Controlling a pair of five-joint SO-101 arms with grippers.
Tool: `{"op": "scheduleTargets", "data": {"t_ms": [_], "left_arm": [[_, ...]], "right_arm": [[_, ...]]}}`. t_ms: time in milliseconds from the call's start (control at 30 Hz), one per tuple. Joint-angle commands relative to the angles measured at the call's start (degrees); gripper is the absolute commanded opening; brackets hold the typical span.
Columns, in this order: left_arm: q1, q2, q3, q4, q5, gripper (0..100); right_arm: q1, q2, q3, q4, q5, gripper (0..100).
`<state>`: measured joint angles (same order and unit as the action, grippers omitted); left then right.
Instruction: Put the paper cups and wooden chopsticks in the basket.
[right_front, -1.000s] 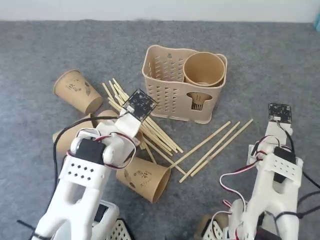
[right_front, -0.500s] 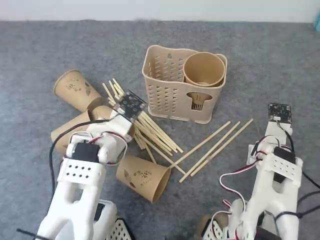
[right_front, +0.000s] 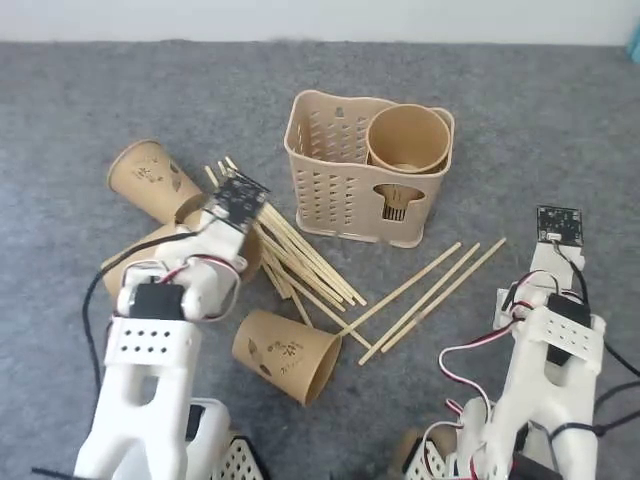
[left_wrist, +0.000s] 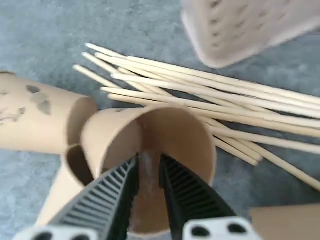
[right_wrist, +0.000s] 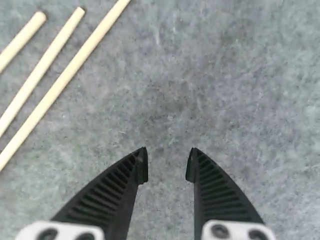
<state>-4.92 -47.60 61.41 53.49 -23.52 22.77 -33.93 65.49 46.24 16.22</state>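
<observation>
Left gripper (left_wrist: 149, 161), nearly closed, sits at the mouth of a tipped tan paper cup (left_wrist: 185, 135), maybe holding nothing. Right gripper (right_wrist: 166, 165) hangs slightly open over grey carpet (right_wrist: 225, 75).

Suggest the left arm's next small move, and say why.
Probably ease the left end effector down so its slightly parted fingers straddle the rim of the paper cup lying on its side; they point into its mouth without gripping it.
</observation>
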Motion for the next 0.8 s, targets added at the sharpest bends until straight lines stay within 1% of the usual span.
{"op": "scheduleTargets", "data": {"t_ms": [0, 133, 333, 467, 567, 667, 767], "left_arm": [[-4.4, -1.8, -3.2, -4.6, -0.4, 7], [-7.9, -1.7, -3.3, -7.5, -0.4, 8], [-12.7, -1.2, -3.3, -11.8, 0.4, 21], [-13.5, -1.2, -4.0, -12.8, 3.6, 21], [-13.9, -1.2, -6.9, -9.7, 6.2, 21], [-13.9, -1.2, -12.1, -3.9, 9.7, 21], [-13.5, -0.2, -16.2, -0.1, 10.0, 21]], "right_arm": [[0.8, -2.2, -0.2, -0.9, 1.2, 13.6], [0.8, -2.2, -0.2, -0.9, 1.2, 13.6], [0.8, -2.2, -0.2, -0.9, 1.2, 13.6], [0.8, -2.2, -0.2, -0.9, 1.2, 13.6], [0.8, -2.2, -0.2, -0.9, 1.2, 13.6], [0.8, -2.2, -0.2, -0.9, 1.2, 13.6], [0.8, -2.2, -0.2, -0.9, 1.2, 13.6]]}}
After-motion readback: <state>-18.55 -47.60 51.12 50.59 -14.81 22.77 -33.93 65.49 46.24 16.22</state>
